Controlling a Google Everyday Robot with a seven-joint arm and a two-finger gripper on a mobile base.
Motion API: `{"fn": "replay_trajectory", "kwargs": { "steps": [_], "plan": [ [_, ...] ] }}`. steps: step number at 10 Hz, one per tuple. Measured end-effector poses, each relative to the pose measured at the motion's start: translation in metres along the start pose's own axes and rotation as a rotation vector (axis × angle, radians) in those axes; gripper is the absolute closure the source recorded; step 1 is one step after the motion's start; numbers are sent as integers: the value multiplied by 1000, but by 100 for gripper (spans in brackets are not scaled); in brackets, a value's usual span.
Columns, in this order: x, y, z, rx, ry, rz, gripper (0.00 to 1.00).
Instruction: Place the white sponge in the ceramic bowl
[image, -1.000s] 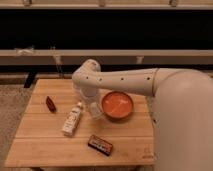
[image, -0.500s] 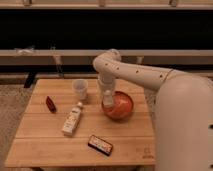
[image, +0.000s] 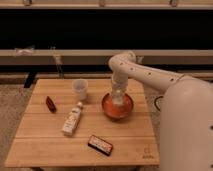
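Observation:
The ceramic bowl (image: 107, 110), orange-red inside with a darker rim, sits right of the middle of the wooden table (image: 45, 145). My white arm reaches in from the right and bends down over it. My gripper (image: 117, 98) points straight down at the bowl's middle, from well above its inside. I cannot make out the white sponge as a separate thing. A pale shape at the gripper's tip may be it, but the gripper hides that spot.
A small translucent white cup (image: 80, 89) stands left of the bowl. A white bottle (image: 71, 120) lies in front of the cup. A dark flat box (image: 100, 145) lies near the front edge. A small red object (image: 50, 103) lies at the left. A dark shelf runs behind the table.
My arm has swung right, from beside the cup to over the bowl, and the gripper is now above the bowl's middle. The other things have not moved.

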Motion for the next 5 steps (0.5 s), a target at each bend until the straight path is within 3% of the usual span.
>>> {"fn": "replay_trajectory", "kwargs": {
  "steps": [5],
  "plan": [
    [-4, 0, 1, 6, 4, 0, 20]
  ]
}}
